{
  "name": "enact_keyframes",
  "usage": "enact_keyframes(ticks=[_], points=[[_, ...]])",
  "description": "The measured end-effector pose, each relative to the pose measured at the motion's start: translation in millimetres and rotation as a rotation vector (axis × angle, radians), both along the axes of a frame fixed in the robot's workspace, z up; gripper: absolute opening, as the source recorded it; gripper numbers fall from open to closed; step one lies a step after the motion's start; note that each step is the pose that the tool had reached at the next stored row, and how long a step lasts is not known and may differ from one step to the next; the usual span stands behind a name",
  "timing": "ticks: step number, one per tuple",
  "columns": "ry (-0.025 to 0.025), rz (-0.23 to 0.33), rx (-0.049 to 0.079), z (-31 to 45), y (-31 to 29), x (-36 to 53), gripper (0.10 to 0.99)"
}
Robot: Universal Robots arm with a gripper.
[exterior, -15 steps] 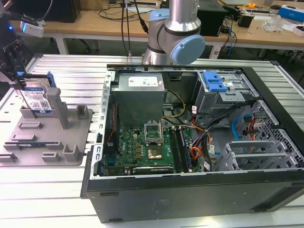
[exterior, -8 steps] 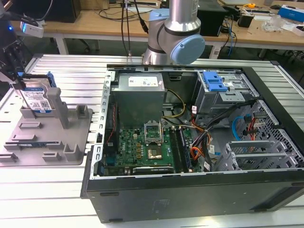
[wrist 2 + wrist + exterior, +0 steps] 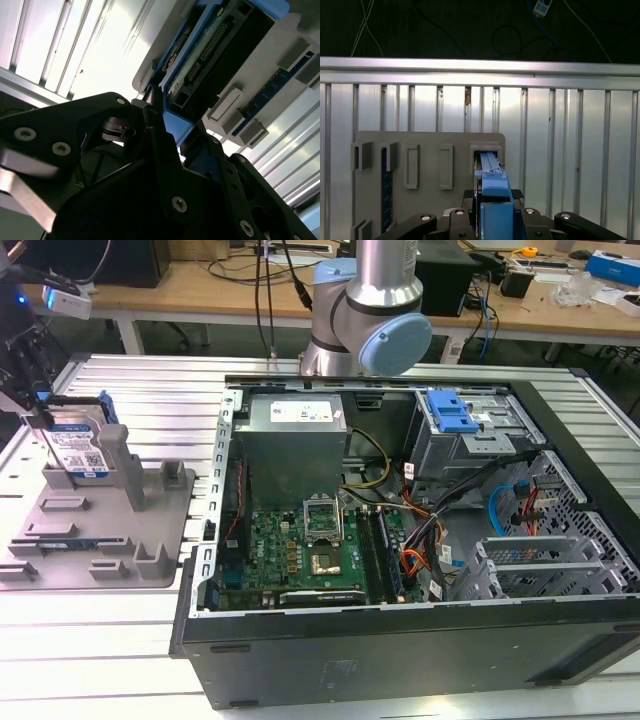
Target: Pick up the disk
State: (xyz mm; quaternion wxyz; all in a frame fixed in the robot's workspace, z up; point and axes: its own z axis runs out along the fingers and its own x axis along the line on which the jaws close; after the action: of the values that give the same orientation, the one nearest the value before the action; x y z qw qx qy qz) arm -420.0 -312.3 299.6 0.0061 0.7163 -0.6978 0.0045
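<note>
My tool [image 3: 492, 220] is clamped on the disk [image 3: 76, 448], fingers [image 3: 160, 135] pressed on its blue side rails. Disk stands on edge at the grey fixture tray [image 3: 100, 530], far left of the exterior view, on the ribbed worktop [image 3: 90, 640].

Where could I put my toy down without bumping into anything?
The ribbed metal table is bare in front of the grey fixture tray, and also behind the tray, toward the table's far rail. It is crowded on the tray's posts, where the gripper is closed on the disk, and inside the open computer case.
</note>
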Motion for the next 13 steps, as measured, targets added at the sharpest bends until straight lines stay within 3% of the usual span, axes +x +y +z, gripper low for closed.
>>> enact_keyframes(ticks=[5, 8, 11, 13], points=[[0.0, 0.0, 0.001, 14.2, 0.1, 0.0, 0.369], [0.0002, 0.0, 0.001, 31.1, 0.1, 0.0, 0.369], [0.0001, 0.0, 0.001, 54.5, 0.1, 0.0, 0.369], [0.0002, 0.0, 0.001, 64.2, 0.0, 0.0, 0.369]])
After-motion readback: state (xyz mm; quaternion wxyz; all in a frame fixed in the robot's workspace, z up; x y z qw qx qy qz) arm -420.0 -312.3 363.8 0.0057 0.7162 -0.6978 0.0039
